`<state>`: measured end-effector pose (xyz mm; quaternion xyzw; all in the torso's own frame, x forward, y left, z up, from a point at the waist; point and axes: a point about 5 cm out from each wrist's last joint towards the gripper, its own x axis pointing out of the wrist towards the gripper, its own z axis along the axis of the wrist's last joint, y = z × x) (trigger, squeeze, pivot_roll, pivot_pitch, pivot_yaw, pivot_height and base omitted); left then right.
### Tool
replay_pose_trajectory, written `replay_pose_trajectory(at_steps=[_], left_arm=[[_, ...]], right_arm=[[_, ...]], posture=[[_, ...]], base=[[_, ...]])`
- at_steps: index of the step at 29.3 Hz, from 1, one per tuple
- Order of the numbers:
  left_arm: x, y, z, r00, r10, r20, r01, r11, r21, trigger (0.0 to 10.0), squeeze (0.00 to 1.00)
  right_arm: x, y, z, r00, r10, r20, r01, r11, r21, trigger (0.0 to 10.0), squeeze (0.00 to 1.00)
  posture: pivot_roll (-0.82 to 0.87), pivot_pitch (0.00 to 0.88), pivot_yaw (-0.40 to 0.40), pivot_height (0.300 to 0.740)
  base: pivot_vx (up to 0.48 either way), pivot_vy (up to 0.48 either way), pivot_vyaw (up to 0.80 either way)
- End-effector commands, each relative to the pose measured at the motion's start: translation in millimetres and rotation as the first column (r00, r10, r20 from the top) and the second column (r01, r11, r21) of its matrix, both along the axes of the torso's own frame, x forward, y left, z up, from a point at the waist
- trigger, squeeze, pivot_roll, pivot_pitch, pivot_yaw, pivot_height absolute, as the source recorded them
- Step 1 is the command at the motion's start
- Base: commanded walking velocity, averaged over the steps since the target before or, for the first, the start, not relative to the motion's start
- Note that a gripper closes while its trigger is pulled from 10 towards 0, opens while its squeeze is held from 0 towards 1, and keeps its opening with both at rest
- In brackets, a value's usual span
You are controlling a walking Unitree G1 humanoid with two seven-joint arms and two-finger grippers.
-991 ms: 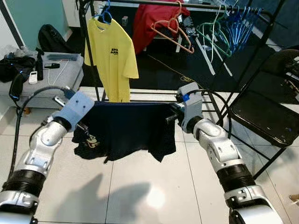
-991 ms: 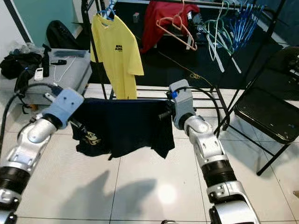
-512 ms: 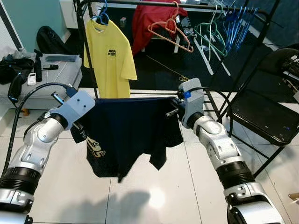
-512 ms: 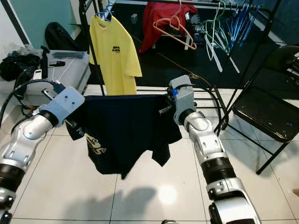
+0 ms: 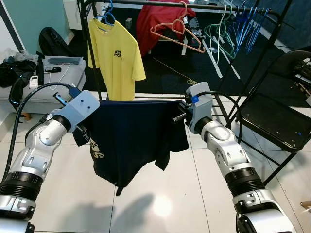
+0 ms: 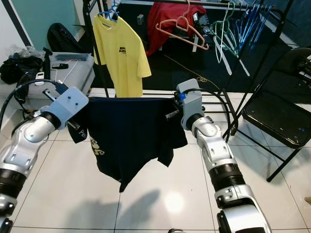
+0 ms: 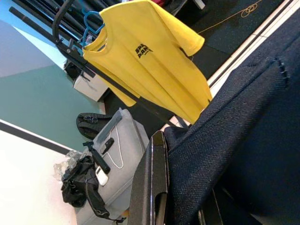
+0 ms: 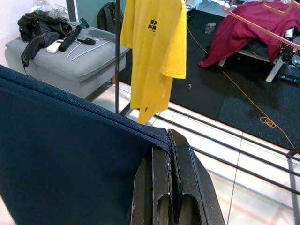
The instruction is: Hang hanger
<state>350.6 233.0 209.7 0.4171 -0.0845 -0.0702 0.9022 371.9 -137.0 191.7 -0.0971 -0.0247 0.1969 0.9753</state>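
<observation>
Across the back of the room runs the clothes rack (image 5: 194,6), its black rail carrying a yellow T-shirt (image 5: 115,60) on a blue hanger, a red garment (image 5: 155,19), and a pink hanger (image 5: 177,31) among a cluster of bare green and blue ones. Off to the robot's right stands a black folding chair (image 5: 277,121). Closer in, and well short of that rail, a dark navy T-shirt (image 5: 131,138) is stretched wide between both arms, its top edge pulled level, its hem dangling over the white tiles.

So where are we? Judging from this, the garment is being held out flat and not yet on any hanger. The next move likely calls for getting a hanger into the shirt, then lifting toward the rail.

Now the grips. The left gripper (image 7: 161,197) is pinched tight on the shirt's edge, fabric bunched against its finger. The right gripper (image 8: 169,187) has its fingers pressed together on the opposite corner, cloth clamped between them.
</observation>
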Motion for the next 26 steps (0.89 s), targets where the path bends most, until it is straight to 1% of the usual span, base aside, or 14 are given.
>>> replay_pose_trajectory(at_steps=[1, 3, 4, 5, 6, 7, 8, 10, 11, 14, 15, 23, 25, 26], left_arm=[[-3.2, 26.4, 3, 0.994, 0.109, -0.019, -0.108, 0.994, 0.025, 0.0, 0.0], [-3.2, 26.4, 3, 0.994, 0.109, -0.019, -0.108, 0.994, 0.025, 0.0, 0.0], [-3.4, 25.8, 3, 0.994, 0.107, -0.022, -0.106, 0.994, 0.026, 0.0, 0.0], [-3.4, 25.8, 3, 0.994, 0.107, -0.022, -0.106, 0.994, 0.026, 0.0, 0.0], [-3.5, 25.0, 3, 0.994, 0.103, -0.024, -0.103, 0.994, 0.024, 0.0, 0.0], [-3.5, 25.0, 3, 0.994, 0.103, -0.024, -0.103, 0.994, 0.024, 0.0, 0.0], [-3.5, 23.6, 2, 0.995, 0.098, -0.025, -0.097, 0.995, 0.022, 0.0, 0.0], [-3.4, 22.1, 2, 0.995, 0.092, -0.026, -0.091, 0.996, 0.021, 0.0, 0.0], [-3.0, 20.3, 2, 0.996, 0.084, -0.026, -0.084, 0.996, 0.018, 0.0, 0.0], [-2.7, 19.2, 2, 0.996, 0.08, -0.025, -0.079, 0.997, 0.015, 0.0, 0.0], [-2.3, 18.2, 2, 0.997, 0.075, -0.028, -0.074, 0.997, 0.021, 0.0, 0.0], [-1.3, 15.6, 3, 0.997, 0.069, -0.024, -0.068, 0.997, 0.021, 0.0, 0.0], [-5.5, -3.4, -3, 0.992, -0.101, -0.07, 0.1, 0.995, -0.026, 0.0, 0.0], [-5.5, -3.4, -3, 0.992, -0.101, -0.07, 0.1, 0.995, -0.026, 0.0, 0.0]], right_arm=[[2.5, -35.7, -2, 0.987, -0.161, -0.003, 0.161, 0.987, 0.003, 0.0, 0.0], [2.5, -35.7, -2, 0.987, -0.161, -0.003, 0.161, 0.987, 0.003, 0.0, 0.0], [2.6, -35.4, -2, 0.987, -0.16, -0.003, 0.16, 0.987, 0.004, 1.2, 0.0], [2.6, -35.4, -2, 0.987, -0.16, -0.003, 0.16, 0.987, 0.004, 1.2, 0.0], [2.4, -34.4, -2, 0.989, -0.151, -0.01, 0.151, 0.989, 0.008, 2.6, 0.98], [2.4, -34.4, -2, 0.989, -0.151, -0.01, 0.151, 0.989, 0.008, 2.6, 0.98], [1.6, -32.7, -3, 0.991, -0.133, -0.024, 0.133, 0.991, 0.017, 4.0, 1.0], [0.9, -31.1, -4, 0.992, -0.121, -0.03, 0.122, 0.992, 0.023, 4.9, 1.0], [0.8, -30.0, -4, 0.992, -0.127, -0.02, 0.127, 0.992, 0.013, 10.0, 1.0], [0.8, -29.6, -4, 0.991, -0.134, -0.01, 0.134, 0.991, 0.004, 10.0, 1.0], [0.6, -28.4, -4, 0.991, -0.133, -0.001, 0.133, 0.991, -0.003, 10.0, 0.0], [1.1, -28.7, -4, 0.989, -0.148, 0.017, 0.148, 0.989, -0.017, 10.0, 0.0], [1.2, -28.6, -5, 0.989, -0.15, 0.016, 0.15, 0.989, -0.015, 10.0, 0.0], [1.2, -28.6, -5, 0.989, -0.15, 0.016, 0.15, 0.989, -0.015, 10.0, 0.0]], posture=[[-0.03, 0.116, -0.018, 0.74], [-0.03, 0.116, -0.018, 0.74], [-0.03, 0.116, -0.018, 0.74], [-0.03, 0.116, -0.018, 0.74], [-0.03, 0.116, -0.018, 0.74], [-0.03, 0.116, -0.018, 0.74], [-0.03, 0.116, -0.017, 0.74], [-0.03, 0.116, -0.015, 0.74], [-0.03, 0.116, -0.014, 0.74], [-0.03, 0.116, -0.014, 0.74], [-0.03, 0.116, -0.012, 0.74], [-0.03, 0.116, -0.011, 0.74], [-0.03, 0.114, -0.012, 0.74], [-0.03, 0.114, -0.012, 0.74]], base=[[0.0, 0.0, 0.0], [0.0, 0.0, 0.0], [0.0, 0.0, 0.0], [0.0, 0.0, 0.0], [0.0, 0.0, 0.0], [0.0, 0.0, 0.0], [0.0, 0.0, 0.0], [0.0, 0.0, 0.0], [0.0, 0.0, 0.0], [0.0, 0.0, 0.0], [0.0, 0.0, 0.0], [0.0, 0.0, 0.0], [0.0, 0.0, 0.0], [0.0, 0.0, 0.0]])
